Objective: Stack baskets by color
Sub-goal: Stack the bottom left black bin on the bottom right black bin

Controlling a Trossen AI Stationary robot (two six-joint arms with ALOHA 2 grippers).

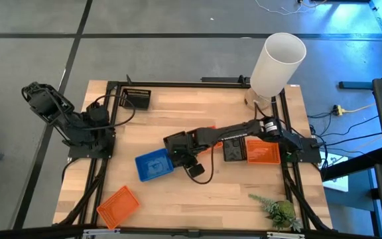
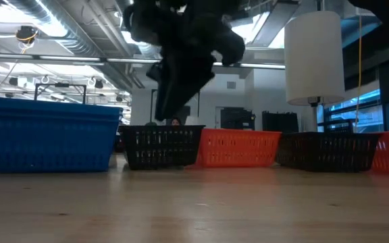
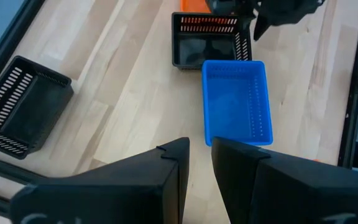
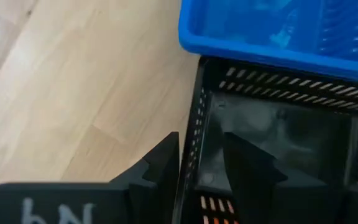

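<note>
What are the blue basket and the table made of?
The blue basket looks like smooth, slightly shiny plastic: its walls are molded with rows of little slots. The table looks like pale wood with a matte finish, showing plank seams and grain. It could be a wood-look surface, though.

Only legible marking: white characters on the right gripper (image 4: 199, 163) body in its wrist view, seen upside down, roughly "N4"; nothing else readable.
</note>
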